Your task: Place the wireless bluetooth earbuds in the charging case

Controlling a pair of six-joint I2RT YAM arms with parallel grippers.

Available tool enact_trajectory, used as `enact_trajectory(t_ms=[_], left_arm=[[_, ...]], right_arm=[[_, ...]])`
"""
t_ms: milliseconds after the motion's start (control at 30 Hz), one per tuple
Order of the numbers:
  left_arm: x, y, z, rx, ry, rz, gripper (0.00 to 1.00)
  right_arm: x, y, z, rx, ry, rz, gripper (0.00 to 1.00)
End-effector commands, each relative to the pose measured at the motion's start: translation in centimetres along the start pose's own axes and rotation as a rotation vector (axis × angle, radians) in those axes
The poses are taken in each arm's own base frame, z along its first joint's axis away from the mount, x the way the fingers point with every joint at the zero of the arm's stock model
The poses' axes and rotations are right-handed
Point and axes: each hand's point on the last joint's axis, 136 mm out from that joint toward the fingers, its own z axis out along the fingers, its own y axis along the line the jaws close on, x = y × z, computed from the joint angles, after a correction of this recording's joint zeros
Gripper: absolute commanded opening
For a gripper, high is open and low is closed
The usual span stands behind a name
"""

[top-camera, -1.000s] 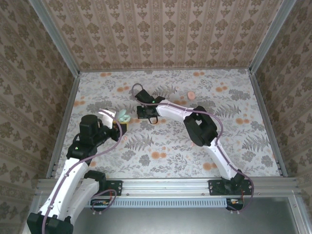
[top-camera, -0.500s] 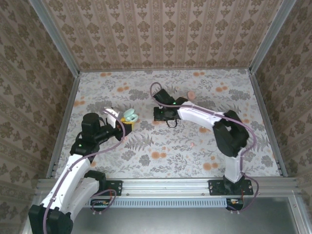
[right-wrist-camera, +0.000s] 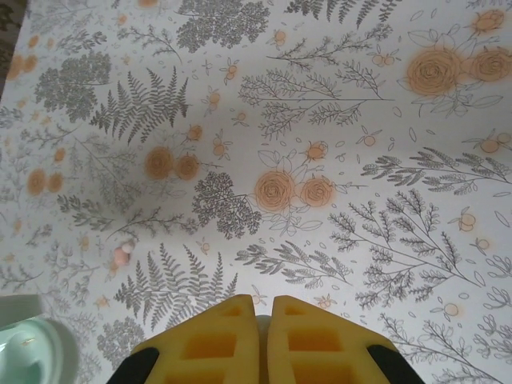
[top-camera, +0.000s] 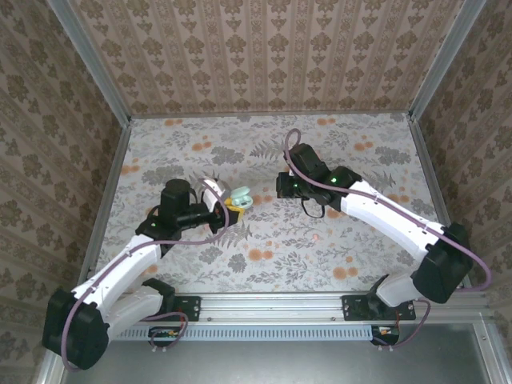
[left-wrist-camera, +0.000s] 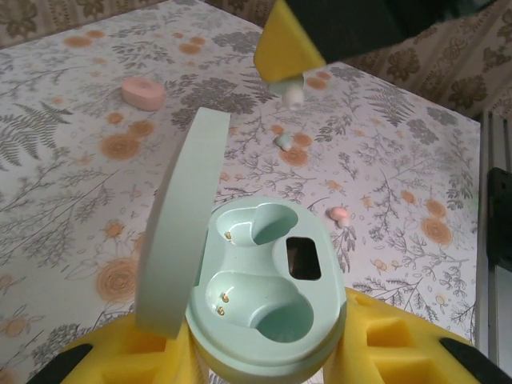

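Charging case [left-wrist-camera: 268, 312], mint, lid open and both wells empty, is clamped in the left claw [top-camera: 234, 205], one pale earbud [left-wrist-camera: 294, 94] is pinched in the right claw [right-wrist-camera: 263, 310] nearby, and a mint earbud [left-wrist-camera: 283, 142] and a pink earbud [left-wrist-camera: 339, 214] are not yet picked from the counter [left-wrist-camera: 416, 144].

Damask-patterned walls [top-camera: 264, 56] enclose a table [top-camera: 384, 160] printed with grey ferns and orange flowers.

A lab test cell: wallpapered panels [top-camera: 272, 56], aluminium frame [top-camera: 272, 302], floral-print tabletop [top-camera: 276, 236].
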Motion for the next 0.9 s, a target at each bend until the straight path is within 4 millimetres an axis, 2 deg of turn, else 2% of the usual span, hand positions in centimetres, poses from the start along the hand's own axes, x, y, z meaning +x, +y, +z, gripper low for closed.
enact_trajectory(t_ms=[0,267,367,667,867], left_arm=[[-1.7,0.3,0.4,-0.013,-0.057,0.095,0.13],[-1.6,0.8,1.7,-0.012,-0.08,0.126,0.13],[-1.4,1.8,2.2,-0.054,-0.087,0.134,0.13],[-1.1,2.2,3.7,-0.033,-0.088,0.159,0.12],[-1.6,2.6,4.4,-0.027,-0.102,0.176,0.12]], right_arm=[[0.7,-0.5,-2.4,-0.006,-0.01,0.012,0.06],[1.4,1.7,-5.3,-0.123,-0.029,0.054,0.05],[1.8,2.7,-6.0,-0.15,-0.023,0.056,0.05],[1.7,6.0,-6.6,-0.213,-0.028,0.027,0.05],[1.2,6.5,-7.0,-0.219,-0.032,0.016,0.05]])
